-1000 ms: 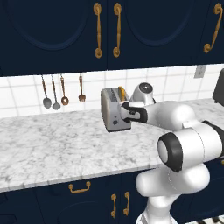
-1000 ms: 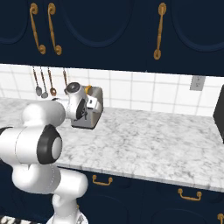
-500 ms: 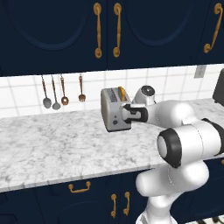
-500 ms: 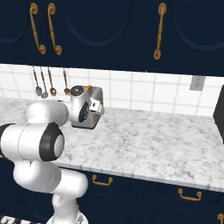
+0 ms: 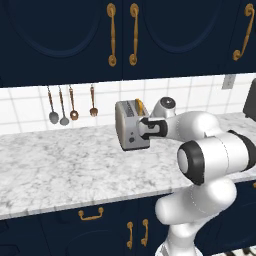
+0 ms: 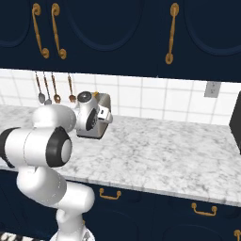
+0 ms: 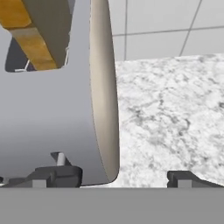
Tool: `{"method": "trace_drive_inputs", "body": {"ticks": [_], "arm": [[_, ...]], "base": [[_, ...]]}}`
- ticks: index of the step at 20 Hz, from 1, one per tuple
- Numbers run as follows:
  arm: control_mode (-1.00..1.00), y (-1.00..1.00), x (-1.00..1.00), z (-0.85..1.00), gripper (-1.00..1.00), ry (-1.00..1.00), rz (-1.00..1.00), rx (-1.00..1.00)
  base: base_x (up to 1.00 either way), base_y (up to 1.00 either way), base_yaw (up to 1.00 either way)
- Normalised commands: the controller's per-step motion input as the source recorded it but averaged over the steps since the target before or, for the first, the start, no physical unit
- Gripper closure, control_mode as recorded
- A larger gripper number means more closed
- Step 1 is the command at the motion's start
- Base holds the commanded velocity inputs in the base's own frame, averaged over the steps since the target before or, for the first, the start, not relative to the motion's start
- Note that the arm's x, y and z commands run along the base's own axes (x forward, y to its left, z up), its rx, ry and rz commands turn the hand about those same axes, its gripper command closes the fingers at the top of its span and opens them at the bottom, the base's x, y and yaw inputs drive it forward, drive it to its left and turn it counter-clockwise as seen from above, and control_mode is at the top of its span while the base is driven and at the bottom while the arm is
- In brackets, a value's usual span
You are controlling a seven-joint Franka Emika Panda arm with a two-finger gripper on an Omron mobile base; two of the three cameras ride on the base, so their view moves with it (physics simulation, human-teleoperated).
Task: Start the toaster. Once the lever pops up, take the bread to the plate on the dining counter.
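Gripper [image 7: 118, 177]: jaws spread fully wide, nothing held, placed at the toaster's front edge.
Toaster [image 5: 131, 126]: set on the marble counter [image 5: 60, 165] by the tiled wall.
Bread [image 7: 27, 33]: seated in 1 toaster slot.

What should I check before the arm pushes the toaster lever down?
1. Hand open: ok.
2. Hand at the toaster front face: ok.
3. Bread sitting in a slot: ok, it pokes out the top.
4. Toaster upright on the counter: ok.
5. Finger lined up over the lever: cannot tell, the hand hides it.
6. Lever still up: cannot tell.
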Motion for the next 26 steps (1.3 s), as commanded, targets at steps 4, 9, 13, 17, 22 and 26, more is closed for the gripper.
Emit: {"method": "trace_drive_inputs", "body": {"ticks": [4, 9, 13, 17, 22, 26], "arm": [[-1.00, 0.00, 0.00, -0.22, -1.00, 0.00, 0.00, 0.00], [-1.00, 0.00, 0.00, -0.29, -1.00, 0.00, 0.00, 0.00], [-1.00, 0.00, 0.00, -0.28, -1.00, 0.00, 0.00, 0.00], [-1.00, 0.00, 0.00, -0.20, -1.00, 0.00, 0.00, 0.00], [-1.00, 0.00, 0.00, -0.07, -1.00, 0.00, 0.00, 0.00], [-1.00, 0.00, 0.00, -0.10, -1.00, 0.00, 0.00, 0.00]], "base": [[0.00, 0.00, 0.00], [0.00, 0.00, 0.00], [0.00, 0.00, 0.00], [0.00, 0.00, 0.00], [0.00, 0.00, 0.00], [0.00, 0.00, 0.00]]}}
